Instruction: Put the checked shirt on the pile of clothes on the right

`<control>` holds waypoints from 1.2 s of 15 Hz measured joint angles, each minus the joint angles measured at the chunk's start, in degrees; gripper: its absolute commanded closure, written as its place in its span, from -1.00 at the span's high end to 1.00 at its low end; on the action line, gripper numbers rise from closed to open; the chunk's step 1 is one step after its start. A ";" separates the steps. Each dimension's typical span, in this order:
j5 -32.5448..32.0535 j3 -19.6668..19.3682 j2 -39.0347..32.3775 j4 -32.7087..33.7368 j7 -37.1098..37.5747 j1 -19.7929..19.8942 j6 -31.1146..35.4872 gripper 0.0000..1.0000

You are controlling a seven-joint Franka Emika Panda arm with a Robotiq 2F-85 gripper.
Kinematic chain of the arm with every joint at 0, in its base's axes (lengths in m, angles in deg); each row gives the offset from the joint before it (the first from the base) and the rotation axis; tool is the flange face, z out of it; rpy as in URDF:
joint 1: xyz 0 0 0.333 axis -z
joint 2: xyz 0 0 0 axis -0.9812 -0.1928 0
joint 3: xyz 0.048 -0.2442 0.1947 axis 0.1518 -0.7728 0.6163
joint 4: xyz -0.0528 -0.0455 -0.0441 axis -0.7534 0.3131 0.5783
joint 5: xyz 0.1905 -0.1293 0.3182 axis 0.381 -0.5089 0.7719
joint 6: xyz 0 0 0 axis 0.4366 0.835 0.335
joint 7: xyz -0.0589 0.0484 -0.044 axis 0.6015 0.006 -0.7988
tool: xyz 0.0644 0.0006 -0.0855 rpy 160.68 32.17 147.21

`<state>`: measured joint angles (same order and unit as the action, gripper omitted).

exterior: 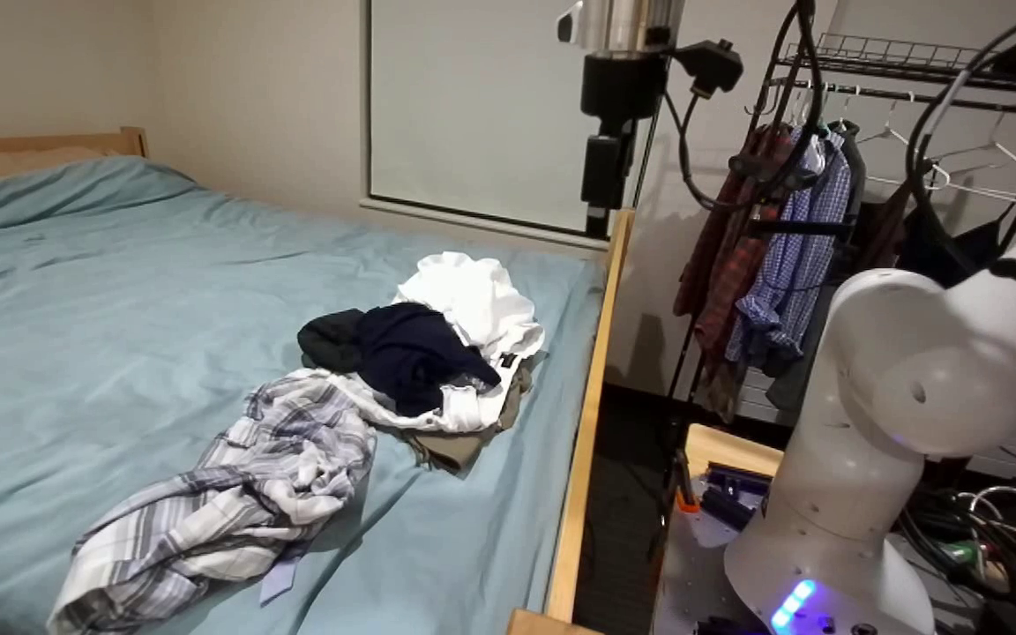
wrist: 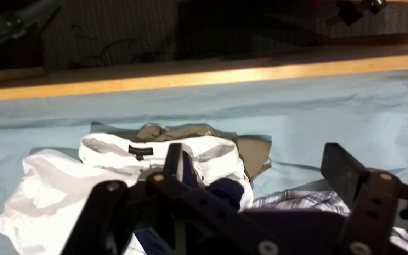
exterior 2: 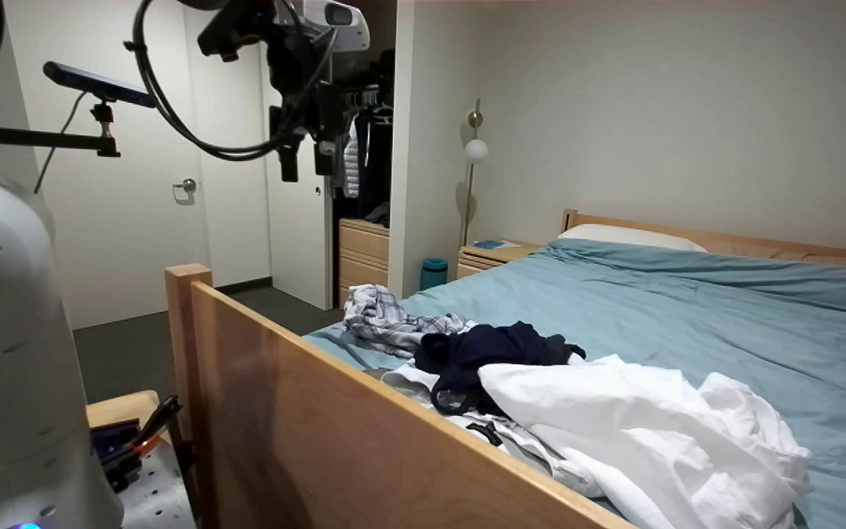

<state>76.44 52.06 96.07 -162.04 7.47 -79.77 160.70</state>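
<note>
Checked shirt point(exterior: 243, 503) lies on the bed point(exterior: 164, 300), left of the pile of clothes point(exterior: 424, 357) in both exterior views, one end up against it. Not on the pile yet. Jaws released: spread wide, nothing gripped, well above the bed. Wrist view shows pile and shirt both below them.

My read: step in hand is the pick. How I'd do it:

- Get over the shirt first, aim for the bunched middle. Thick folds there should give a better bite than the smoother ends.
- Set jaws across a fold, not along it. Come straight down, stop once they're into the cloth; pushing harder risks pinching the blue sheet point(wrist: 331, 124) too.
- Stay off the end that meets the pile. Navy garment point(exterior 2: 482, 356) is close and could get dragged along. Can't tell if any of the shirt runs underneath.
- Clench, lift slowly, check only plaid comes up. It'll likely hang long and limp, so go high before moving right, or it sweeps the navy garment and white garment point(exterior 2: 636, 433).
- Keep hanging cloth clear of the wooden footboard point(exterior 2: 364, 441).
- Let go low over the pile's middle so it settles on top instead of sliding off.
</note>
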 measured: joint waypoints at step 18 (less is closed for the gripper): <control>4.68 2.94 -27.24 13.71 -1.23 -6.85 13.57 1.00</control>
<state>81.12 55.00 68.83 -148.33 6.25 -86.61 174.27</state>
